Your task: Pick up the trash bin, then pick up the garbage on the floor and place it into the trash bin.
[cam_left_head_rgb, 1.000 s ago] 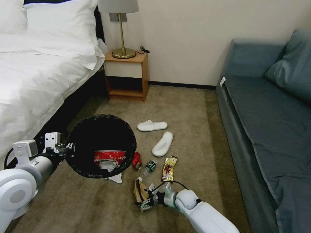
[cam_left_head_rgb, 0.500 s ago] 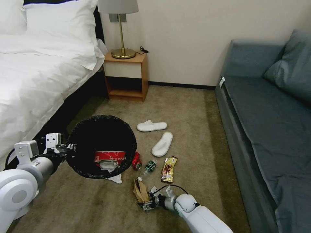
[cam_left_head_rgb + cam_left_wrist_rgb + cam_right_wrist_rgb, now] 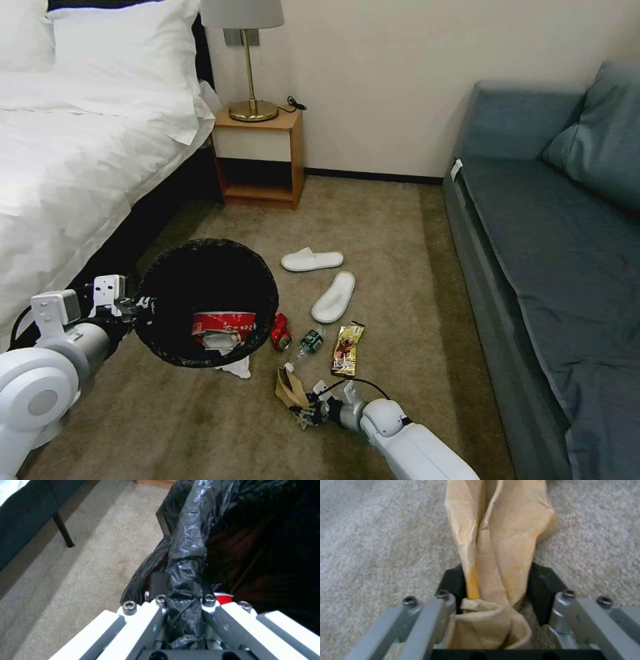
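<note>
The trash bin (image 3: 160, 280), round and lined with a black bag, hangs tilted above the carpet. My left gripper (image 3: 137, 308) is shut on its rim; the left wrist view shows the bag's crinkled rim (image 3: 186, 562) pinched in the left gripper (image 3: 185, 600). A red-white wrapper (image 3: 223, 323) lies inside. Low on the carpet, my right gripper (image 3: 305, 415) is closing on the brown paper bag (image 3: 288, 389), which is between the pads (image 3: 541, 587) of the right gripper (image 3: 496, 592). A red can (image 3: 281, 331), green bottle (image 3: 309, 341), gold-brown wrapper (image 3: 347, 348) and white tissue (image 3: 235, 366) lie nearby.
Two white slippers (image 3: 311, 259) (image 3: 334, 297) lie beyond the litter. The bed (image 3: 67, 147) borders the left side, a wooden nightstand (image 3: 263, 160) with a lamp stands at the wall, and a grey-blue sofa (image 3: 553, 240) runs along the right. Open carpet lies between them.
My right gripper has slid slightly toward the brown paper bag and is closing around its end. The bin and left arm have barely moved.
</note>
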